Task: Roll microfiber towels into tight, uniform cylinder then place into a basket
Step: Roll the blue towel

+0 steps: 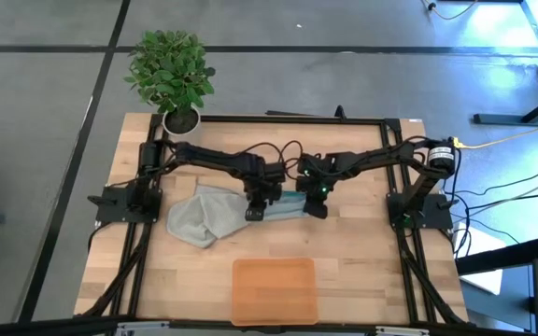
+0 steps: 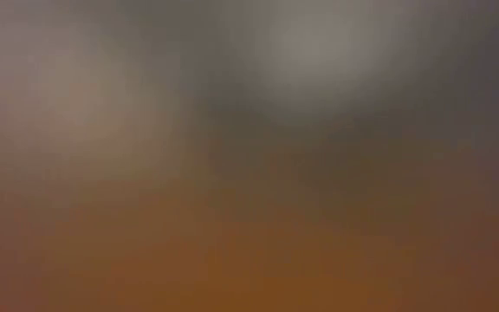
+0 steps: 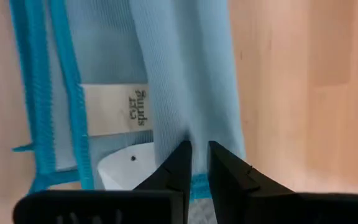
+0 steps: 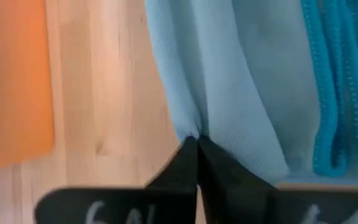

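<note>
The pale blue-teal towel [image 1: 286, 206] lies on the wooden table between my two grippers, folded lengthwise into a narrow band. Its darker stitched hems [image 3: 39, 93] and white label [image 3: 117, 109] show in the left wrist view. My left gripper [image 1: 258, 209] is shut on the band's left end, my right gripper [image 1: 318, 203] on its right end. The light grey towel [image 1: 197, 217] lies crumpled flat on the table left of the left gripper. The orange tray [image 1: 274, 290] sits near the table's front edge. The low view is fully blurred. My left gripper [image 3: 197, 152] pinches a raised fold of the blue towel [image 3: 188, 127] between its two fingertips, coming from above. The cloth puckers at the tips; the towel lies on the table. My right gripper [image 4: 196, 142] pinches the folded edge of the blue towel [image 4: 188, 127] between its shut fingertips, from above. The cloth gathers into a pucker there. The rest of the towel lies on the table.
A potted plant [image 1: 171, 73] stands at the table's far left corner. The black frame rails [image 1: 278, 119] run along the table's edges. Bare wood lies between the blue towel and the tray [image 4: 11, 81].
</note>
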You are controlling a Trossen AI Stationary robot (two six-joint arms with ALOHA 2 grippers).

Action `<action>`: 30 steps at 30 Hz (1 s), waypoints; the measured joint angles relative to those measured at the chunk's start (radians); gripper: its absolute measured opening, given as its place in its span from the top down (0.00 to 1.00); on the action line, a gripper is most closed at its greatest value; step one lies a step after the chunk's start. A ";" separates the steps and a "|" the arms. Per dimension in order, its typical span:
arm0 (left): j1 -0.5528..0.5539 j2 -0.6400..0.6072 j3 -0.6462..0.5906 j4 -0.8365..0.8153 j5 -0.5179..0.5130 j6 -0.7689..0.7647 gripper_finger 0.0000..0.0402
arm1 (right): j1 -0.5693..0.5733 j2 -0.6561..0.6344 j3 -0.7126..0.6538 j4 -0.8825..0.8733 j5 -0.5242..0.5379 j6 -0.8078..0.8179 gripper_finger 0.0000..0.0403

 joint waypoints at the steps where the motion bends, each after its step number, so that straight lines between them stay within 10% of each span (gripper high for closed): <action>1: -0.004 0.000 -0.015 0.013 -0.005 -0.001 0.90 | 0.001 0.000 0.000 0.000 0.000 0.000 1.00; 30: -0.030 -0.002 -0.070 0.053 -0.082 0.083 0.90 | -0.164 0.000 0.000 0.116 -0.206 0.198 1.00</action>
